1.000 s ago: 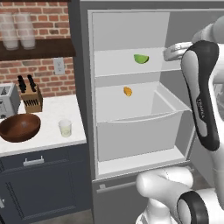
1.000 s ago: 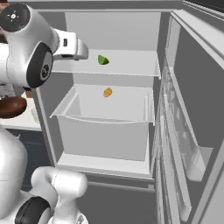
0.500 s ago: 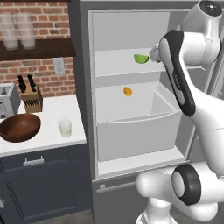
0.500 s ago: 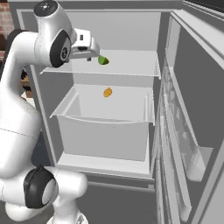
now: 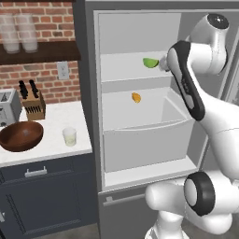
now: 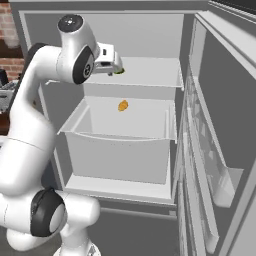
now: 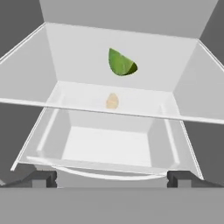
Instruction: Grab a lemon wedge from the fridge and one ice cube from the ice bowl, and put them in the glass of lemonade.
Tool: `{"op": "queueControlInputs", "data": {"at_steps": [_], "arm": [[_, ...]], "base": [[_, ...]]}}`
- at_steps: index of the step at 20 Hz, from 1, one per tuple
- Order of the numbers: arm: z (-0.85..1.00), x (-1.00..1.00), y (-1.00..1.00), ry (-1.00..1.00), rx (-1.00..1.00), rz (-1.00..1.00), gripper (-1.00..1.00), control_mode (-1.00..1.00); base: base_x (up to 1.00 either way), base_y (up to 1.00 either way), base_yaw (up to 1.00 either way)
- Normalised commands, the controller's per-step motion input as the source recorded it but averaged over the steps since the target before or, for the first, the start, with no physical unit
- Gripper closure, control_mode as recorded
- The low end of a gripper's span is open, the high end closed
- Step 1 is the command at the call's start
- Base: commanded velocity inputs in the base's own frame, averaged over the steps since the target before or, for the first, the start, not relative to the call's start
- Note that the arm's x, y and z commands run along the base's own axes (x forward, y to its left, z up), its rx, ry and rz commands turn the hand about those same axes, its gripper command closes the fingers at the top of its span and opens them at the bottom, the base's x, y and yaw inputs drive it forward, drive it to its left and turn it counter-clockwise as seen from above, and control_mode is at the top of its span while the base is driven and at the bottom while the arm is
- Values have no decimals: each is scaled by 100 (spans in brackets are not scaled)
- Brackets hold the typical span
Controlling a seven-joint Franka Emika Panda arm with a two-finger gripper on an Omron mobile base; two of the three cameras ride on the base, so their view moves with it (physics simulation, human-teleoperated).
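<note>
The fridge (image 5: 87, 93) stands open. On its upper shelf lies the bright green lemon wedge (image 5: 150, 62), which shows ahead and above centre in the hand view (image 7: 121, 63). My gripper (image 7: 112, 179) is open just in front of that shelf, with nothing between its fingertips (image 7: 43, 178). In the right base view the gripper (image 6: 116, 67) nearly covers the wedge. The dark wooden ice bowl (image 5: 21, 135) and the glass of lemonade (image 5: 69, 136) sit on the white counter to the left. I cannot make out the ice cube in the bowl.
A small orange-yellow piece (image 5: 136, 97) lies on the shelf below, above a closed white drawer (image 5: 144, 140). The fridge door (image 6: 210, 150) hangs open at the right. A toaster (image 5: 7, 107), a knife block (image 5: 32, 103) and frosted jars (image 5: 18, 32) stand near the brick wall.
The arm has swung in toward the upper shelf, bringing the hand closer to the lemon wedge. The jaws stay open.
</note>
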Motion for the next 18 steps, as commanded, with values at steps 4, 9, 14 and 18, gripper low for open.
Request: {"op": "queueControlInputs", "data": {"at_steps": [4, 9, 14, 18], "arm": [[-9, 60, 0, -3, 0, 0, -100, -100], [0, 66, 0, -5, 0, 0, -100, -100], [22, 40, 0, -2, 2, 2, -100, -100], [4, 65, 0, 0, 1, 7, -100, -100]], "base": [[0, 0, 0], [0, 0, 0], [0, 0, 0], [0, 0, 0]]}}
